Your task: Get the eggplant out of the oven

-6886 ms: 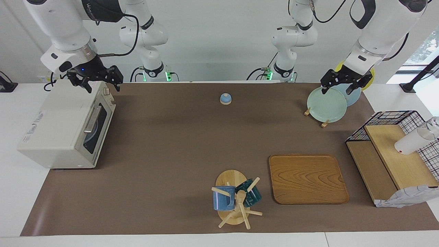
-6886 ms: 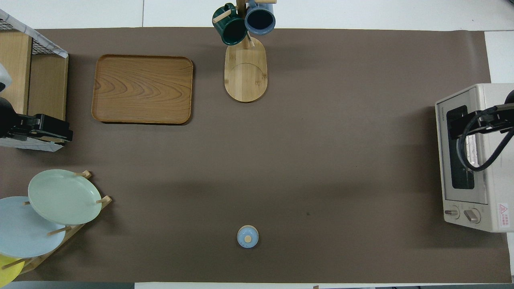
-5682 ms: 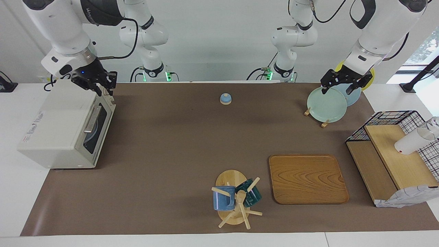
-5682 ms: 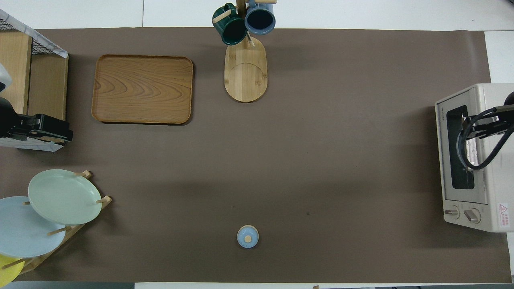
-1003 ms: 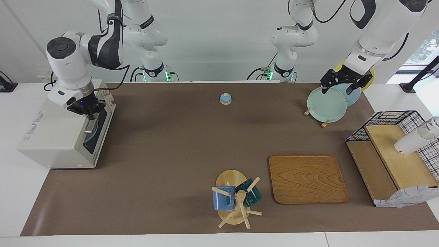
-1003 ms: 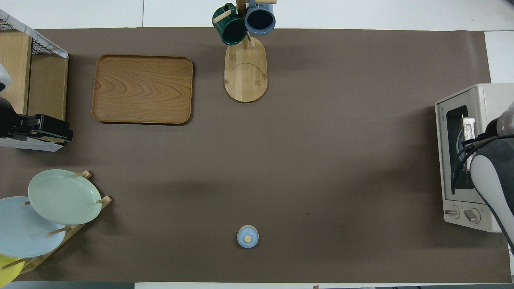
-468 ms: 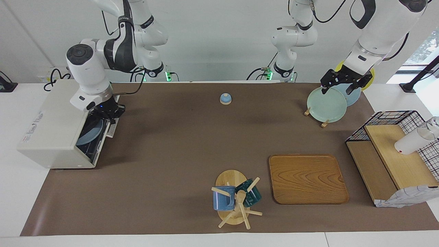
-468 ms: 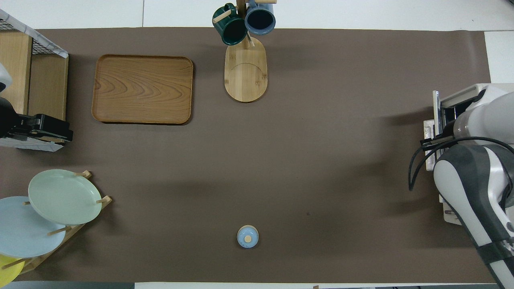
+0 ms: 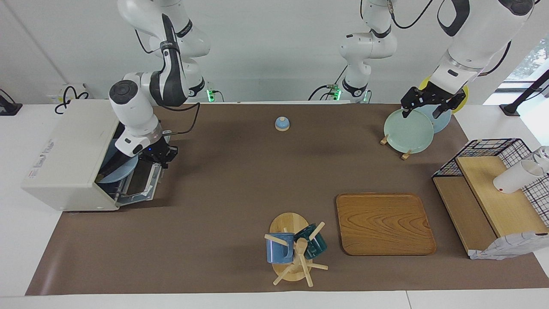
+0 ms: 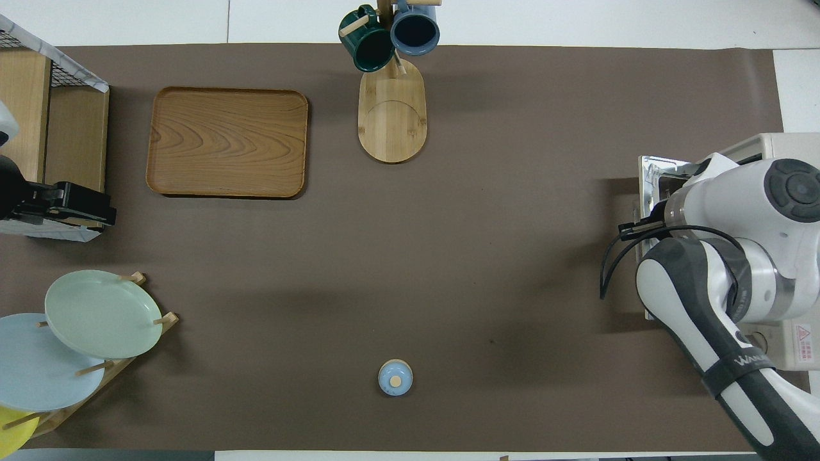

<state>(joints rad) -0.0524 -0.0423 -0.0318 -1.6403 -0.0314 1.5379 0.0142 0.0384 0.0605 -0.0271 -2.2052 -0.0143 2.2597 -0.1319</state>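
- Right gripper [image 9: 160, 159] is clenched at the free edge of the glass-paned drop-down door [image 9: 139, 182] of the boxy off-white toaster oven [image 9: 64, 150]. It appears to grip the handle, though the contact itself is hidden.
- Door is lowered most of the way, not yet flat. Advised: follow the hinge arc down until the door rests level, without dragging the oven across the counter — then release cleanly.
- Slim dark eggplant [image 9: 112, 166] lies slantwise on a pale blue round plate [image 9: 124, 169] inside the oven cavity at the right arm's end of the counter.
- Eggplant sits deeper in the oven than the right gripper, which is out over the door's edge — near, not touching.
- Left gripper [image 9: 424, 105] waits, released, near the wooden shelf box.
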